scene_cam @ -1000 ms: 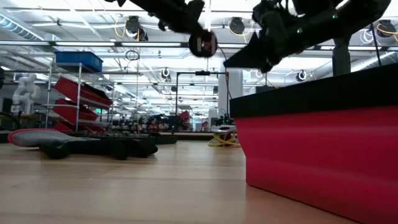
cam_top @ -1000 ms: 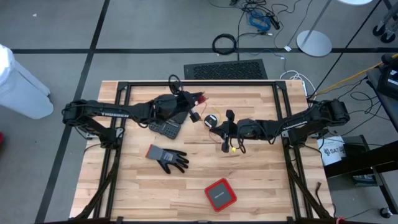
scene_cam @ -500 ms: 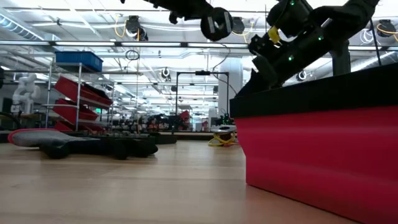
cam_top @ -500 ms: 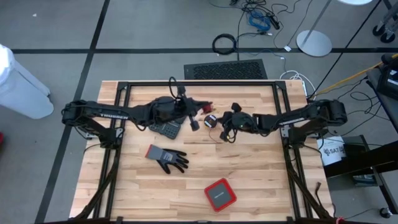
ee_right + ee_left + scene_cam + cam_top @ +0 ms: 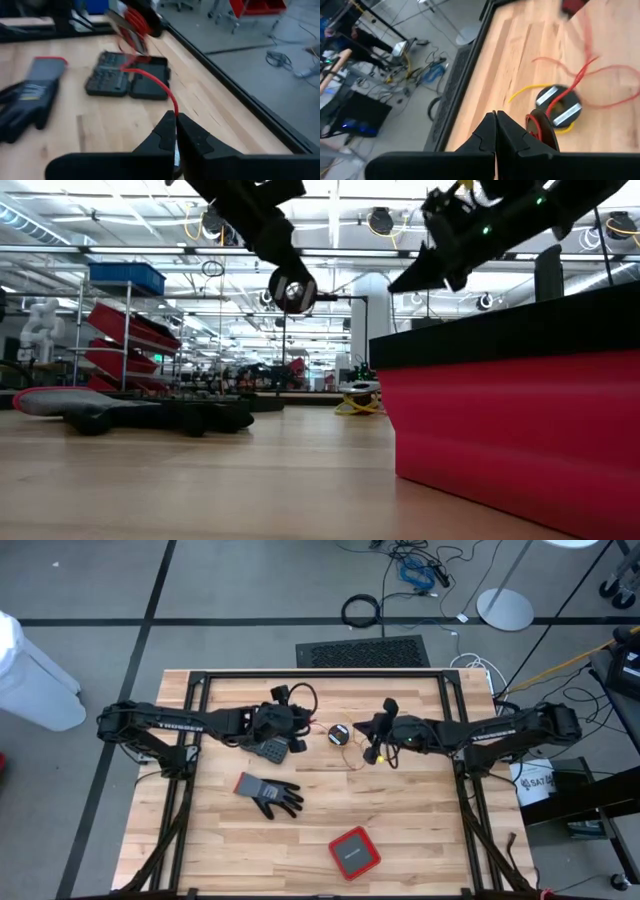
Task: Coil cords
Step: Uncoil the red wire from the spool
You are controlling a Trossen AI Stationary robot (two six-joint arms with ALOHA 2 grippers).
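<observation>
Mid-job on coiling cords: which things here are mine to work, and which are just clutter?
Job:
- red cord, pinched in the right gripper
- yellow cord

Lying about:
- grey glove
- black case
- red box
- black cable ring on the floor

High cam looks straight down on table (image 5: 400, 810); low cam sits at tabletop; both see glove (image 5: 268, 794).

A grey glove (image 5: 268, 794) lies near a black case (well apart from the red box).
</observation>
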